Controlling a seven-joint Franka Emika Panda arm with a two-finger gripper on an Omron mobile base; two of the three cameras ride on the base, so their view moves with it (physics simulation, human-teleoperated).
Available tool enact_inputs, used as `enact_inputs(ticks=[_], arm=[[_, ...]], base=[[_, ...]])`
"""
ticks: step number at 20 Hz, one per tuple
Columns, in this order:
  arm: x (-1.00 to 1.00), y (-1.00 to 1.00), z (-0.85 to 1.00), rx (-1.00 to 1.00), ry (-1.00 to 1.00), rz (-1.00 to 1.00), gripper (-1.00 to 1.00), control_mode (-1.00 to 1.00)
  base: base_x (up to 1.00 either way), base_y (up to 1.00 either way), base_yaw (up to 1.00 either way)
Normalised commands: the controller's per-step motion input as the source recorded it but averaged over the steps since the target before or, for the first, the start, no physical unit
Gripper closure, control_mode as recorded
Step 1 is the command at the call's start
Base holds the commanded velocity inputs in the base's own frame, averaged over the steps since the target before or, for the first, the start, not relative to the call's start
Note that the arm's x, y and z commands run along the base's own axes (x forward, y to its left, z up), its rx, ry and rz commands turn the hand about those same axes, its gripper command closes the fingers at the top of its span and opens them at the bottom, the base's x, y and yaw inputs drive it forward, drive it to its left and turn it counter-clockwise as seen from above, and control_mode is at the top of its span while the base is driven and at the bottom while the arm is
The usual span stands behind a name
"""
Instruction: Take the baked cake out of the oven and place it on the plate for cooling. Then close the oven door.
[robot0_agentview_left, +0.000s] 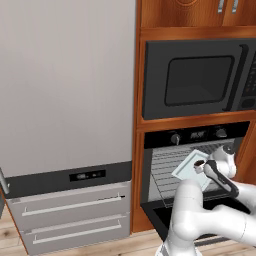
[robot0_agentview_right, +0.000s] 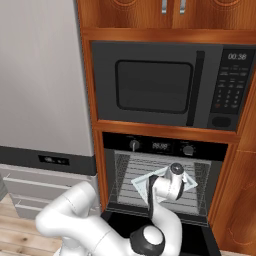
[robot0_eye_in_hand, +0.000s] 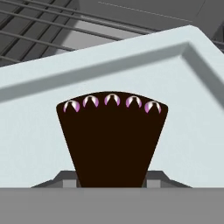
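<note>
Mid-frame in the hand view, gripper (robot0_eye_in_hand: 112, 183) pinching dark cake (robot0_eye_in_hand: 112, 140) over pale tray (robot0_eye_in_hand: 183, 113), oven (robot0_agentview_right: 160, 170) racks upper left.

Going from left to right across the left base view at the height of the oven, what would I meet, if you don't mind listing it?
Refrigerator → wooden cabinet frame → oven → pale tray → end effector.
</note>
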Motion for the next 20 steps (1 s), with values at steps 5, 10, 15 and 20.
enact_inputs(ticks=[5, 10, 15, 20], arm=[[-0.52, -0.19, 0.25, 0.00, 0.00, 0.00, 1.00, -1.00], [-0.42, -0.02, 0.48, 0.00, 0.00, 0.00, 1.00, -1.00], [-0.43, 0.00, 0.59, 0.00, 0.00, 0.00, 1.00, -1.00], [-0.63, -0.07, 0.52, 0.00, 0.00, -0.04, 1.00, -1.00]], base=[[0.00, 0.00, 0.00], [0.00, 0.00, 0.00], [0.00, 0.00, 0.00], [0.00, 0.00, 0.00]])
